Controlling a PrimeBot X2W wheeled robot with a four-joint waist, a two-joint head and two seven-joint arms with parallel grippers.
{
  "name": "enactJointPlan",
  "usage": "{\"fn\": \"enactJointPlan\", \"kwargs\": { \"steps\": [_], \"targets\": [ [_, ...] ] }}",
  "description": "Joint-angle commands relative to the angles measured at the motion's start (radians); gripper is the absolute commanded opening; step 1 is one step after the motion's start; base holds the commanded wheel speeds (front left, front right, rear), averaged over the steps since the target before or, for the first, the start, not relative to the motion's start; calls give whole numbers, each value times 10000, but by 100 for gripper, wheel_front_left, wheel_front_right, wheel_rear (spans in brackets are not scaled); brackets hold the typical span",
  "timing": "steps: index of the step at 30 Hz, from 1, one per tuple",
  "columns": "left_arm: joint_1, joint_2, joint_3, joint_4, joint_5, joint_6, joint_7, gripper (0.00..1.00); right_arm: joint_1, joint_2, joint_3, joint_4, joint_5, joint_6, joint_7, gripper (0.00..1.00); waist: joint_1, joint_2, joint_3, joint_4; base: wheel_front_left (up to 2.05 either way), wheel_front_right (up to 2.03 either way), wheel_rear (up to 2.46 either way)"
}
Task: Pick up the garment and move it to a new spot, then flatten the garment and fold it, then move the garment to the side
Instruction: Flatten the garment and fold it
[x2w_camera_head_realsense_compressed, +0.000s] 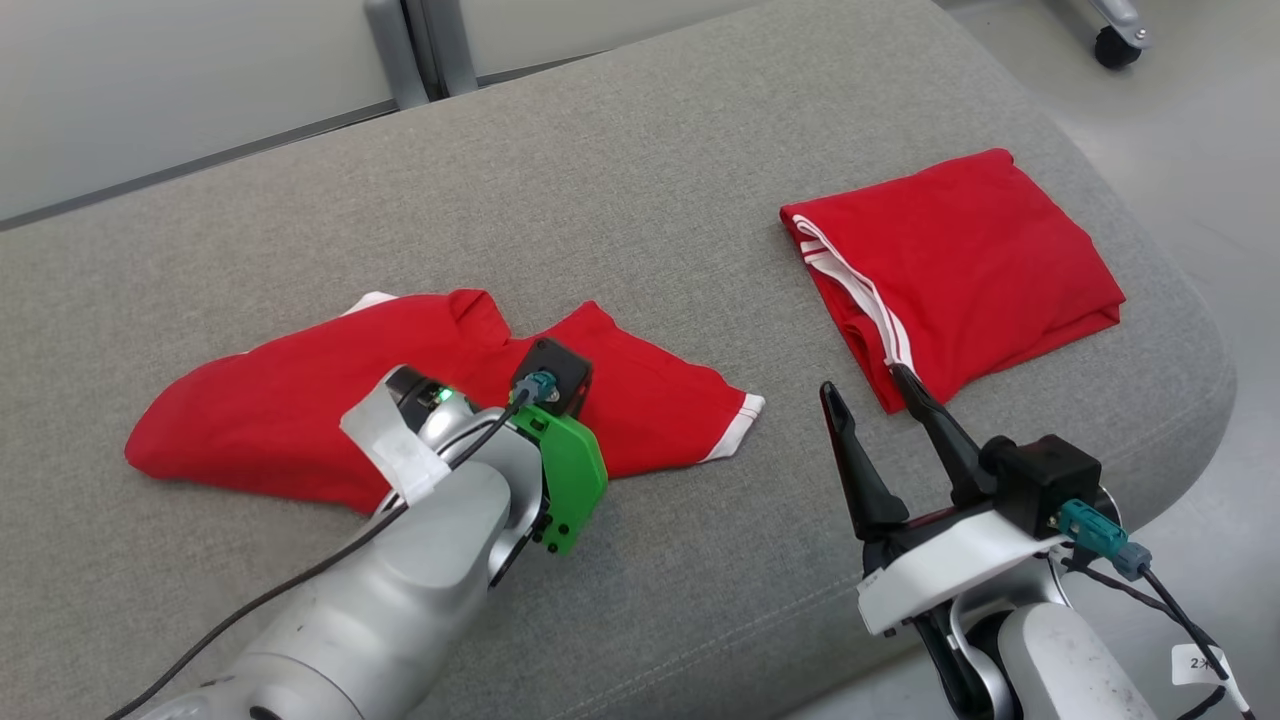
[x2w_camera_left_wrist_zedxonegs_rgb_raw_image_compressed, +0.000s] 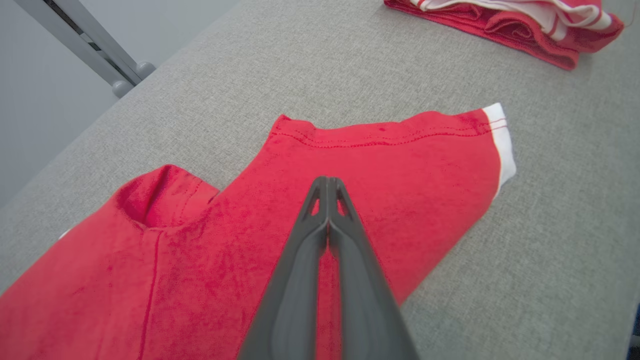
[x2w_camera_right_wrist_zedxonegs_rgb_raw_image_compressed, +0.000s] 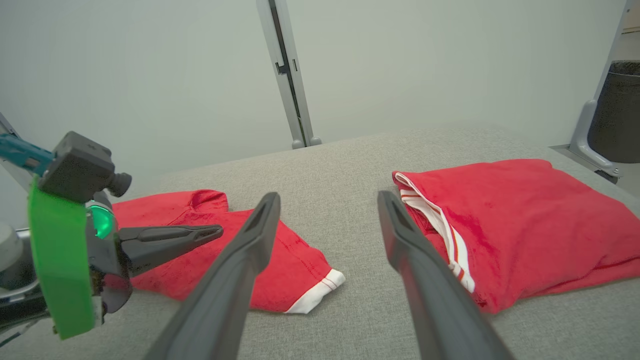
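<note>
The garment (x2w_camera_head_realsense_compressed: 300, 410) is a red shirt with white sleeve cuffs, lying loosely spread on the left half of the grey cushion (x2w_camera_head_realsense_compressed: 640, 180). In the left wrist view, my left gripper (x2w_camera_left_wrist_zedxonegs_rgb_raw_image_compressed: 327, 182) points down over the garment (x2w_camera_left_wrist_zedxonegs_rgb_raw_image_compressed: 400, 170) near its sleeve, fingers pressed together with no cloth visibly pinched. The right wrist view shows that left gripper (x2w_camera_right_wrist_zedxonegs_rgb_raw_image_compressed: 217, 231) shut just above the red cloth (x2w_camera_right_wrist_zedxonegs_rgb_raw_image_compressed: 280, 260). My right gripper (x2w_camera_head_realsense_compressed: 862, 382) stands open over bare cushion, between the garment and a folded red one, with nothing between its fingers (x2w_camera_right_wrist_zedxonegs_rgb_raw_image_compressed: 400, 225).
A second red garment (x2w_camera_head_realsense_compressed: 960, 260), folded with white stripes at its edge, lies on the cushion's right part. The cushion's rounded edge drops to the floor at right and front. Behind stand a metal post (x2w_camera_right_wrist_zedxonegs_rgb_raw_image_compressed: 287, 75), a caster wheel (x2w_camera_head_realsense_compressed: 1115, 45) and a dark bin (x2w_camera_right_wrist_zedxonegs_rgb_raw_image_compressed: 617, 110).
</note>
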Motion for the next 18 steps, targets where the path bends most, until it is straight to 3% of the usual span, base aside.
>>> {"fn": "enactJointPlan", "kwargs": {
  "steps": [1,3,4,5,6,18],
  "targets": [
    [-228,36,34,25,-20,-53,13,0,-68,-10,-2,43,80,-11,-87,100,0,0,-37,49,0,0,0],
    [-396,37,151,123,-156,-8,56,0,-82,-10,25,85,100,-11,-94,100,0,0,-67,93,0,0,0],
    [-509,37,206,176,-179,106,30,7,-89,-11,32,101,99,-11,-98,100,0,0,-83,114,0,0,0],
    [-592,37,264,230,-219,191,5,49,-93,-10,37,108,95,-11,-102,100,0,0,-97,135,0,0,0],
    [-629,33,335,311,-306,218,26,100,-93,-11,38,116,97,-11,-103,100,0,0,-111,154,0,0,0],
    [-1526,180,812,1275,-778,870,938,100,-145,-10,240,151,134,-11,-55,100,0,0,-59,112,0,0,0]
  ]
}}
